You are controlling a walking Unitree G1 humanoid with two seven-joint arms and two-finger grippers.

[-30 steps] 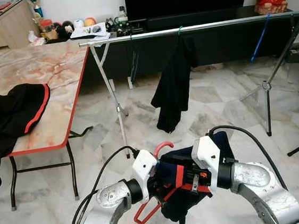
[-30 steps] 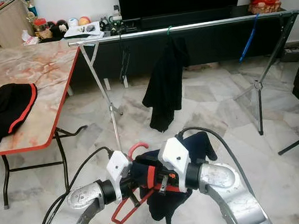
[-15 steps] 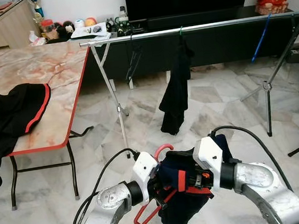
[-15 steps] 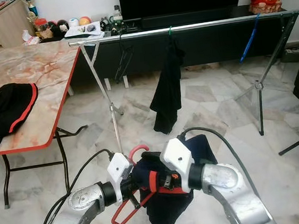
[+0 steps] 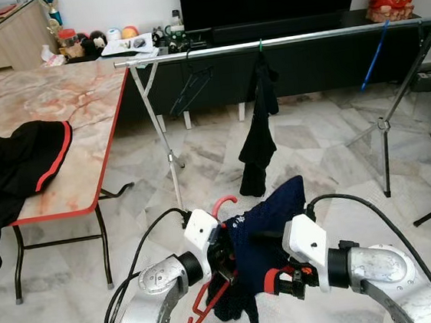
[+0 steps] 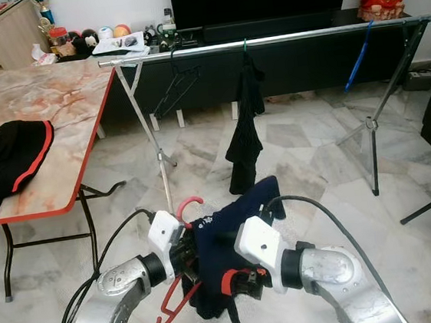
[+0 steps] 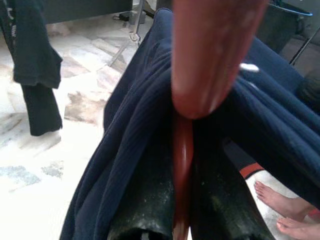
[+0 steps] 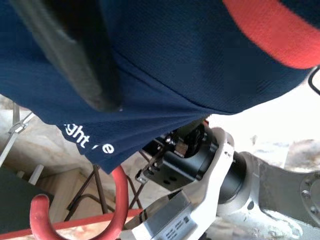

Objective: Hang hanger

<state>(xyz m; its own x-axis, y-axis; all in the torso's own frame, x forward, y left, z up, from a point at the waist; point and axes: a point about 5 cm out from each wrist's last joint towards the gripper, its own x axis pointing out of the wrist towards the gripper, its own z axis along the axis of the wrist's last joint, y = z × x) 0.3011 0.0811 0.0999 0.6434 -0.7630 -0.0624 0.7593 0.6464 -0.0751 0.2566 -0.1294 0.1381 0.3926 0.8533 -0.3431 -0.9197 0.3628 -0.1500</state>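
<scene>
My left gripper (image 5: 223, 258) is shut on a red hanger (image 5: 222, 205); in the left wrist view the red hanger (image 7: 212, 55) runs between the two black fingers (image 7: 145, 200). A navy garment (image 5: 265, 226) with red trim hangs bunched over it, one corner sticking up. My right gripper (image 5: 281, 282) is low and to the right, open, with one finger inside the garment's red-trimmed edge. Its finger (image 8: 75, 55) lies against the navy cloth (image 8: 200, 65); the other finger is hidden. The silver rail (image 5: 303, 38) crosses the room well ahead of both grippers.
On the rail hang a black garment (image 5: 259, 134), an empty black hanger (image 5: 190, 87) and a blue hanger (image 5: 374, 60). A marble table (image 5: 55, 101) with a black-and-red garment (image 5: 16, 167) stands left. A person's bare feet (image 7: 280, 210) are on the floor nearby.
My right gripper has dropped lower and pulled the navy garment along the hanger, so a corner now sticks up. The left gripper stayed at about the same height. The black garment on the rail has turned edge-on.
</scene>
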